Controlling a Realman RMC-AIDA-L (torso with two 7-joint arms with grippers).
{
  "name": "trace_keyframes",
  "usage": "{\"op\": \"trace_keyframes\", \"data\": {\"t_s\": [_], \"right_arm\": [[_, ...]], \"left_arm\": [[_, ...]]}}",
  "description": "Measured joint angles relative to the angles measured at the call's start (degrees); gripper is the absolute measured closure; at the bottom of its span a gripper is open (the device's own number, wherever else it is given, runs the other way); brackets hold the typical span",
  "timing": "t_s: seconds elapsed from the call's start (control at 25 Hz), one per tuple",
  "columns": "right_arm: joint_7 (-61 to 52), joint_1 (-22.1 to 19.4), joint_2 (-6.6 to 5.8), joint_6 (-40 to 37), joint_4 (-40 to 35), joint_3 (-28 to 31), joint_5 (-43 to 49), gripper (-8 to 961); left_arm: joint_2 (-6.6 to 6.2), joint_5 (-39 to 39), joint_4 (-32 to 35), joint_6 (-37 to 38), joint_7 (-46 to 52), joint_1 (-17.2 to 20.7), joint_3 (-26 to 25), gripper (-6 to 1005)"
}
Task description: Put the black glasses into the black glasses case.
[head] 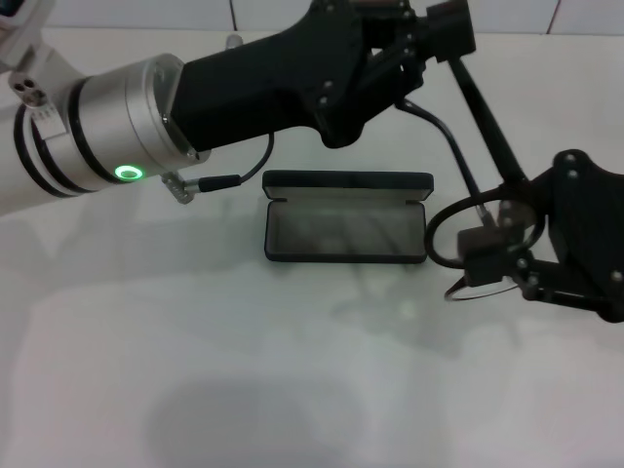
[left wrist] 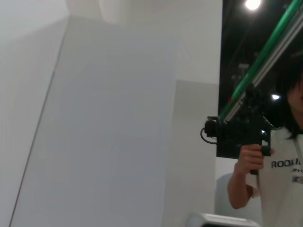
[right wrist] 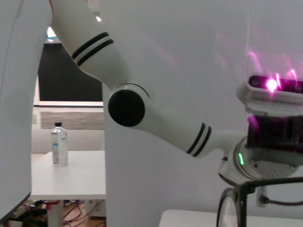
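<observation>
Head view: case (head: 347,216) lies open on white tabletop (head: 195,370), near the middle, lid up at the far side, grey lining showing, nothing in it.

Glasses (head: 487,234) are up off the tabletop, just right of the case's right end. Lenses sit low by the R tool (head: 487,255), w/ one temple arm running straight up and back to the L tool (head: 444,29). R tool is closed on the glasses at the frame front; its black body sits at the right edge of the view. L tool reaches in from the left across the far side of the case, above it, and seems to be at the tip of the temple arm; its fingers are pinched on it. L arm has a green ring light (head: 128,174) on its silver wrist section.

R wrist view: part of the glasses frame (right wrist: 239,203) w/ one lens shows close to the cam, L arm (right wrist: 156,118) behind it, bottle (right wrist: 59,144) on a far table.

L wrist view: wall and a person (left wrist: 279,170) holding a black device; no task items seen.
</observation>
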State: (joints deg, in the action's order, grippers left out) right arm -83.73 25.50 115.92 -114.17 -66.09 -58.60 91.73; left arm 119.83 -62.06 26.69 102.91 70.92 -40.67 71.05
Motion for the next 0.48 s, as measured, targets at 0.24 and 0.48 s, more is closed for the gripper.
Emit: {"op": "trace_keyframes", "data": {"t_s": [0.24, 0.48], "right_arm": [[0.19, 1.24, 0.12, 0.02, 1.14, -1.82, -1.80, 833], [0.97, 0.80, -0.04, -0.46, 0.81, -2.11, -4.44, 833]], "left_arm": [[-0.02, -0.06, -0.38, -0.10, 0.01, 0.33, 1.43, 950], [-0.14, -0.89, -0.38, -0.32, 0.96, 0.68, 2.30, 951]]}}
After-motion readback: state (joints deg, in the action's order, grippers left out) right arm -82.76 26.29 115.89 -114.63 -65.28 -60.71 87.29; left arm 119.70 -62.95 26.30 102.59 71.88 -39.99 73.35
